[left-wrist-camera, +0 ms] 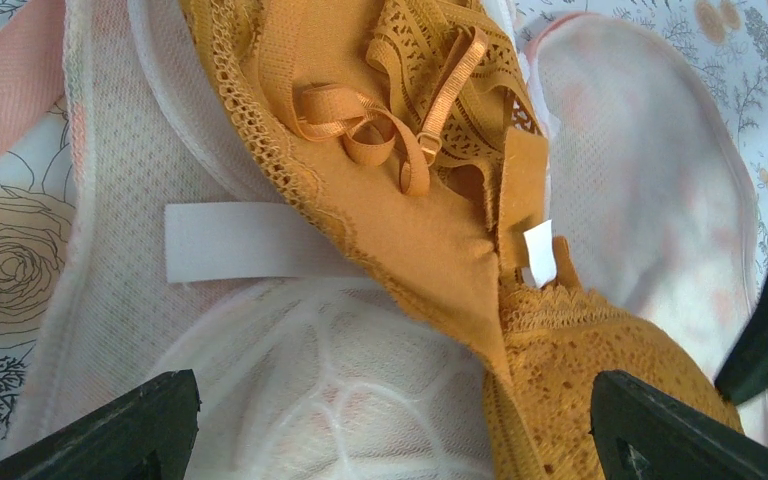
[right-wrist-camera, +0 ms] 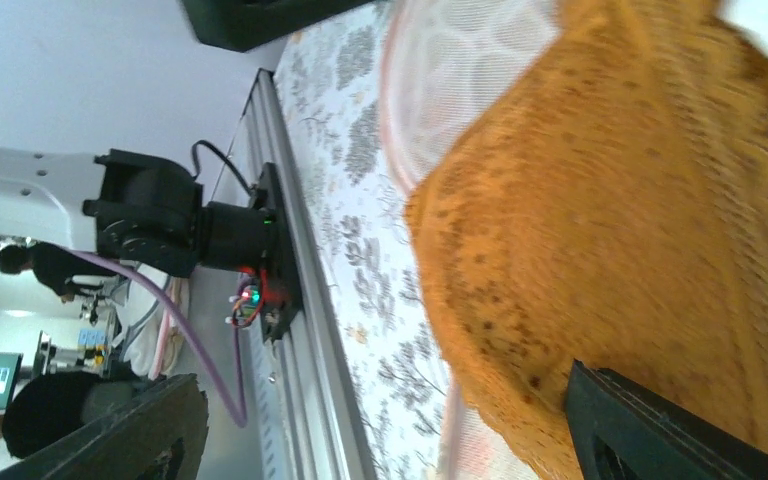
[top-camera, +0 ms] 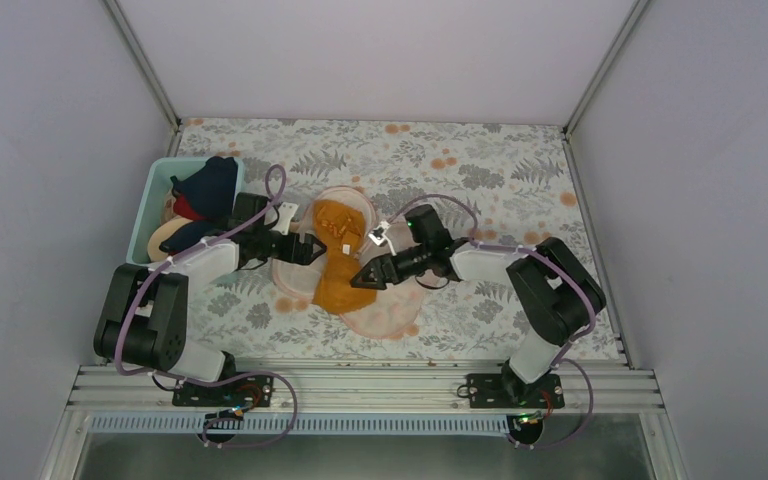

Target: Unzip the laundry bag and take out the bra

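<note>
The laundry bag [top-camera: 392, 308] lies open and flat in the middle of the table, its pale quilted lining up. The mustard bra [top-camera: 338, 226] lies on the lining, one cup at the far end and one cup [top-camera: 344, 286] near the front. My left gripper [top-camera: 310, 248] is open, low over the bag's left side beside the bra. In the left wrist view its jaws [left-wrist-camera: 395, 425] straddle the lining [left-wrist-camera: 310, 370] and the edge of the lace cup [left-wrist-camera: 440, 230]. My right gripper [top-camera: 365, 275] is open at the near cup's right edge. In the right wrist view [right-wrist-camera: 390, 430] one finger [right-wrist-camera: 660, 430] overlaps the cup [right-wrist-camera: 610, 200].
A teal bin [top-camera: 156, 186] at the far left holds navy-and-red bras [top-camera: 210, 185] and a beige one [top-camera: 165, 238]. A white strip [left-wrist-camera: 230, 255] is sewn on the lining. The metal rail [top-camera: 360, 385] runs along the table's front edge. Walls close in on both sides.
</note>
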`<action>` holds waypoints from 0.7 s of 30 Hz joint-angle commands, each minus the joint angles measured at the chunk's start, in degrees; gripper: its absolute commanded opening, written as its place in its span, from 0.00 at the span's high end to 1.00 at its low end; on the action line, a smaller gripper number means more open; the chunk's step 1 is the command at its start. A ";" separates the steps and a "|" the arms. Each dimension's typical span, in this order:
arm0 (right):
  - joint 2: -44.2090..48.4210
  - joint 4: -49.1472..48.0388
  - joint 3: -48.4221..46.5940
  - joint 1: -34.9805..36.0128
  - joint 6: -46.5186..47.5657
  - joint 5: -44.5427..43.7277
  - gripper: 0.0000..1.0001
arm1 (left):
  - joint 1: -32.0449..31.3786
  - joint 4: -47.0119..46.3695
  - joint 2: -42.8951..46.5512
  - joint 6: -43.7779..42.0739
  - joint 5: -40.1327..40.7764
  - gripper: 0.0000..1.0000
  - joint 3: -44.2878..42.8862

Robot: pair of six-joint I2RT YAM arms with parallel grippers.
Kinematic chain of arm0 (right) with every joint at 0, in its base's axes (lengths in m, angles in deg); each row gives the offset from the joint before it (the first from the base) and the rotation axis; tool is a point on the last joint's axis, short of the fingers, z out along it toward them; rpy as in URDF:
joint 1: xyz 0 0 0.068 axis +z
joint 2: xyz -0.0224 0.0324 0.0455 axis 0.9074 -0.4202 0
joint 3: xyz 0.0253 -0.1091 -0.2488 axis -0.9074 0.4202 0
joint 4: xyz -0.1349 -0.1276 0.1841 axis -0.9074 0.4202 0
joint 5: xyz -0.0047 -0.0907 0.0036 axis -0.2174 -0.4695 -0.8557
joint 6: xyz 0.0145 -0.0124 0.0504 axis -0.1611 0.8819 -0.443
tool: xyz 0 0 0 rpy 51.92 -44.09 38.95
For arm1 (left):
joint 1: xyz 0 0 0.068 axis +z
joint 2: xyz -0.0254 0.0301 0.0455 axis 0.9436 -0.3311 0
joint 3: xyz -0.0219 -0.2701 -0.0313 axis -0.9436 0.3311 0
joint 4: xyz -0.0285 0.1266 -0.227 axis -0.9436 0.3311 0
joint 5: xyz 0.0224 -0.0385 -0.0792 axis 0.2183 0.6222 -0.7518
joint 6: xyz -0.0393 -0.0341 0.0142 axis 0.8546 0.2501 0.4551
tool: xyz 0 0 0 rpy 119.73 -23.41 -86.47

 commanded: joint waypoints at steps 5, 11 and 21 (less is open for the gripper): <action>-0.46 0.43 -5.02 2.75 -0.79 -3.68 0.09 | -0.21 -1.10 -0.14 0.16 -1.04 0.03 0.05; -0.88 8.87 -9.11 1.98 3.21 -10.74 0.09 | -0.20 0.58 -2.16 -0.01 0.55 0.04 -3.09; -1.03 12.61 -13.67 0.29 5.87 -14.08 0.09 | -1.50 2.84 -11.25 1.26 4.23 0.25 -13.95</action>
